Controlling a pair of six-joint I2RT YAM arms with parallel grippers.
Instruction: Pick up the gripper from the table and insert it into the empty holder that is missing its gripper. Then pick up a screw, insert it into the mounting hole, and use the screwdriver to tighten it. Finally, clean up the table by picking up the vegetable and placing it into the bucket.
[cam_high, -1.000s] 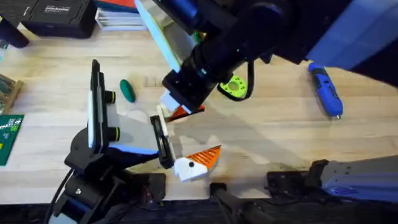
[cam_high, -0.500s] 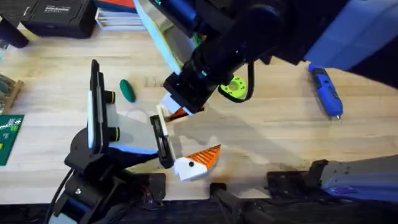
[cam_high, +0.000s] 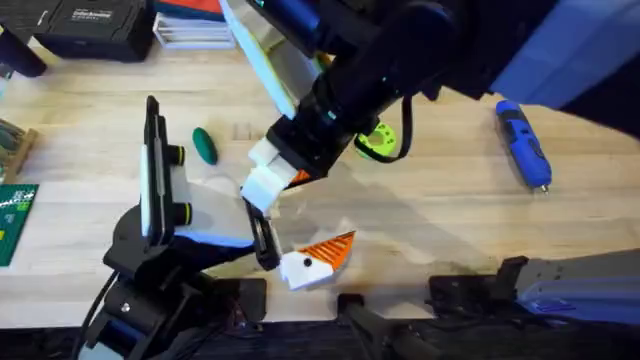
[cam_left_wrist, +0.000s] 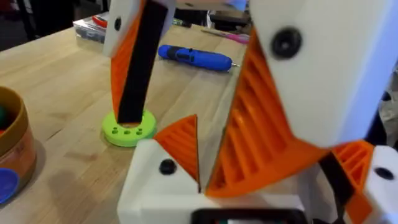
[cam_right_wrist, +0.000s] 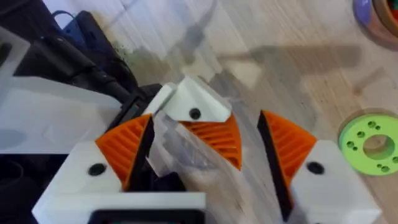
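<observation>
The black right arm reaches across the middle, its white-and-orange right gripper (cam_high: 268, 180) hanging with jaws apart just above the white-and-orange left gripper (cam_high: 315, 262), which points sideways low over the near edge from the folded left arm.

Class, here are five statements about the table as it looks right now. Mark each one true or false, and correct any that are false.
1. The screwdriver lies on the table with no gripper holding it. True.
2. The vegetable is already inside the bucket. False: it still lies on the bare wood beside the left arm.
3. The right gripper hangs over the middle of the table, above the left arm's jaw. True.
4. The screwdriver is red. False: it is bright blue.
5. A flat green ring with small holes lies on the table. True.
</observation>
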